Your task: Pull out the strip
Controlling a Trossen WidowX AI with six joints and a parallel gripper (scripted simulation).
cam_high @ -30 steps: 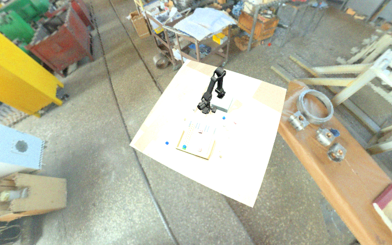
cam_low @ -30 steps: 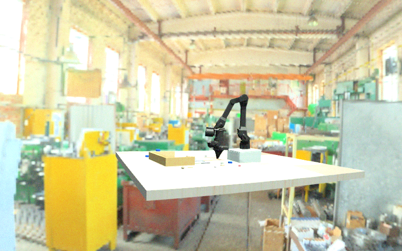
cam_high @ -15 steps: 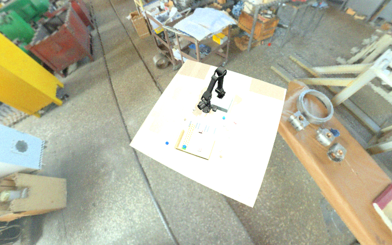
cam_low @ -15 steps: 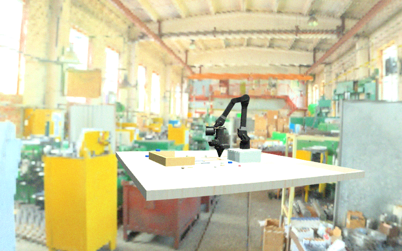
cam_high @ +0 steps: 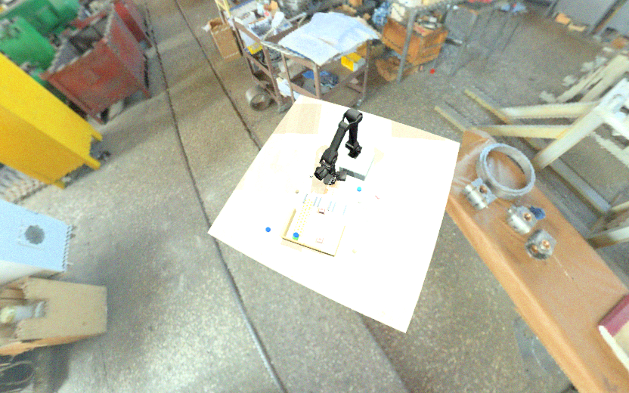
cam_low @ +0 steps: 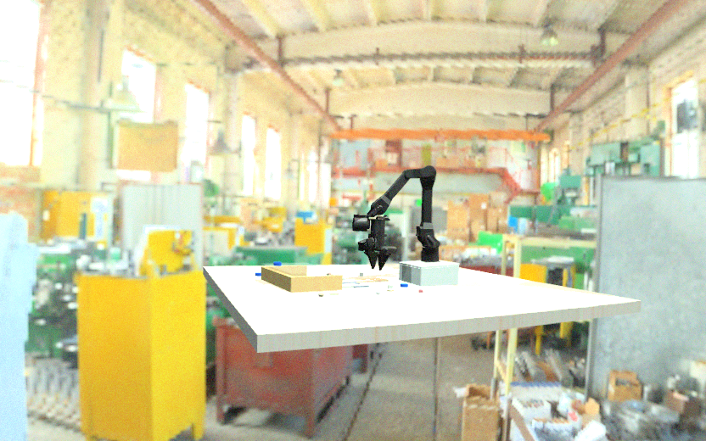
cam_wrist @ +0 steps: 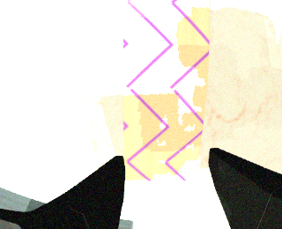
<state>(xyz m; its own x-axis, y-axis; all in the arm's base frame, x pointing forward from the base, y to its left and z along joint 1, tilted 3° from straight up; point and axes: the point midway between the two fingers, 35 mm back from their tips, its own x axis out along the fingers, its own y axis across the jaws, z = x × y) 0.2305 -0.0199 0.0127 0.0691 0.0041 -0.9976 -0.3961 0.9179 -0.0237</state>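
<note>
My gripper [cam_low: 377, 268] [cam_wrist: 166, 160] is open and empty. In the wrist view its fingertips stand either side of the near end of a pale strip [cam_wrist: 153, 112] with magenta zigzag lines. The fingers look a little above the table. A wooden tray [cam_high: 309, 246] [cam_low: 317, 283] lies beyond the gripper from the arm's base. Several strips reach out of it, one with yellow dots [cam_high: 302, 221] and others with blue bars. A small pale cube with reddish marks [cam_high: 321, 210] sits near the tray's open side, and another [cam_high: 320, 239] farther in. The labels cannot be read, and the strip under each cube is unclear.
A grey box [cam_high: 354, 170] [cam_low: 429, 273] stands by the arm's base. A blue piece on green [cam_high: 295, 235] is in the tray's corner. Blue discs [cam_high: 268, 229] [cam_high: 359, 188] and small bits lie around the tray on the white table [cam_high: 380, 288] [cam_low: 454, 312].
</note>
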